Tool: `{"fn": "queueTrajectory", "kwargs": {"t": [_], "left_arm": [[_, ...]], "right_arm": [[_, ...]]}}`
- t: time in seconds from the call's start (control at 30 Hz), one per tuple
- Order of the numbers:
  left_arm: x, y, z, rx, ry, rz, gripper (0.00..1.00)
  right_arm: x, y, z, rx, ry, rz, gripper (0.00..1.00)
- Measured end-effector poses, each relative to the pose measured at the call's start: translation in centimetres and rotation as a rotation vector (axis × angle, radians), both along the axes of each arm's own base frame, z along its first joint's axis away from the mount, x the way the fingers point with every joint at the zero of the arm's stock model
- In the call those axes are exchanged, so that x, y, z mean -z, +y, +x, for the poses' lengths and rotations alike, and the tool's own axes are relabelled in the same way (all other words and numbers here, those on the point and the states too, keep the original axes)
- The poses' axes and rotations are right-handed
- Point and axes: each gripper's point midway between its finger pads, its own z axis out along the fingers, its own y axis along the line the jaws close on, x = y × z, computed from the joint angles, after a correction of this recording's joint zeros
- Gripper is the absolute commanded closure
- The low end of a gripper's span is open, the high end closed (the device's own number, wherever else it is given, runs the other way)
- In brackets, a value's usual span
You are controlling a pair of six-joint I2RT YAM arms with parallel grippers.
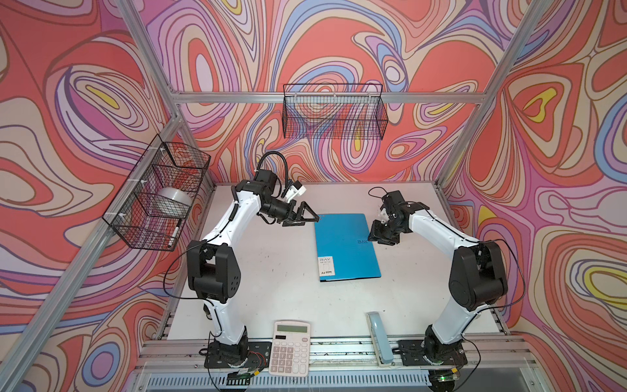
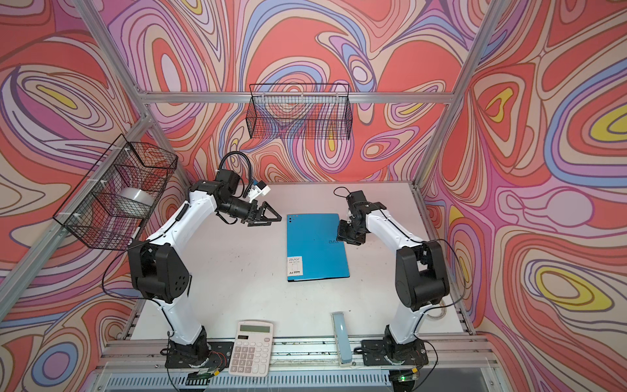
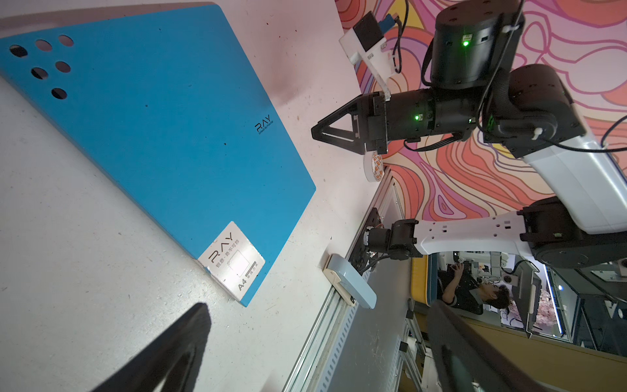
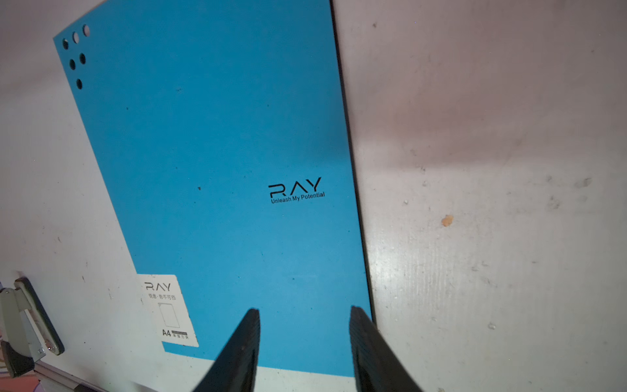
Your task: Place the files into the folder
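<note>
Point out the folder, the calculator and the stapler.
folder [image 1: 346, 246]: in a top view, middle of the blue cover.
calculator [image 1: 290, 349]: in a top view, on the keypad.
stapler [image 1: 379, 339]: in a top view, middle of its pale blue top.

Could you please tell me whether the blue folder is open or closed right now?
Closed: the folder lies flat on the table, blue cover up, logo and label showing; no inside visible.

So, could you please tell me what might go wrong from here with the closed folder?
The folder lies shut and flat on the table; the right tool, jaws apart over its thin edge, may push it sideways rather than lift the cover.
The left tool hangs open beside the far corner, so nothing pins the folder.
No files show; if inside, they might slip out.
</note>
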Motion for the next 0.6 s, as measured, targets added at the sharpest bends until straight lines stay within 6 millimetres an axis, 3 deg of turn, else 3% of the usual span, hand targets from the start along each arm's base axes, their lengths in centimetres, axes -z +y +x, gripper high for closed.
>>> {"fn": "queueTrajectory", "kwargs": {"t": [0.33, 0.6], "left_arm": [[2.0, 1.1, -0.3, -0.021, 0.020, 0.071, 0.00], [2.5, 2.8, 0.0, -0.050, 0.015, 0.080, 0.00]], "right_arm": [[5.7, 0.0, 0.0, 0.031, 0.097, 0.021, 0.54], [6.7, -0.4, 0.4, 0.050, 0.083, 0.014, 0.54]]}}
